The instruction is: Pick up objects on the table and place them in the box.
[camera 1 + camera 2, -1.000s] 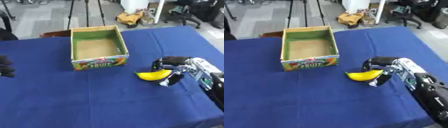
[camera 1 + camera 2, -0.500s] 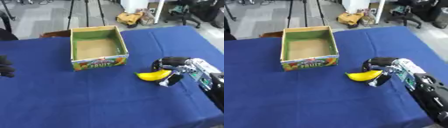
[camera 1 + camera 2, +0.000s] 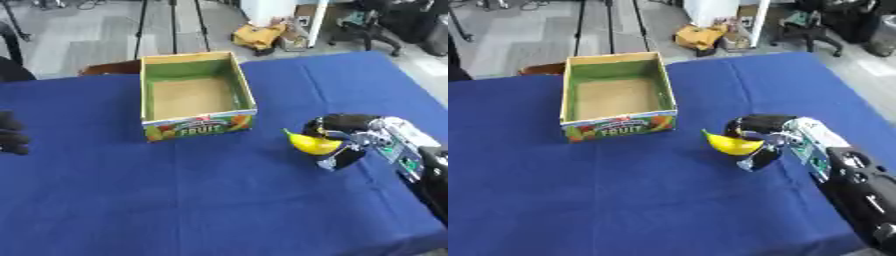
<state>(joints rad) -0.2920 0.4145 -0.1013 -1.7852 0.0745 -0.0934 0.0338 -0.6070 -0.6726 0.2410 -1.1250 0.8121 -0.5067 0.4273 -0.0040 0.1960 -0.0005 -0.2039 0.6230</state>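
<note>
While the box stands empty, the inventory reads as follows.
Right hand (image 3: 767,135): fingers and thumb curled round the banana, which it holds at the right side of the table.
Banana (image 3: 732,144): yellow, in the right hand's grasp, near the box's front right corner but apart from it; whether it rests on the cloth or is just lifted cannot be told.
Box (image 3: 197,95): open cardboard, fruit-printed front, nothing visible inside.
Left hand (image 3: 10,136): at the left edge, idle; finger state unclear.
Table (image 3: 175,200): blue cloth.
Progress: banana grasped; carrying and placing in the box not yet done.
</note>
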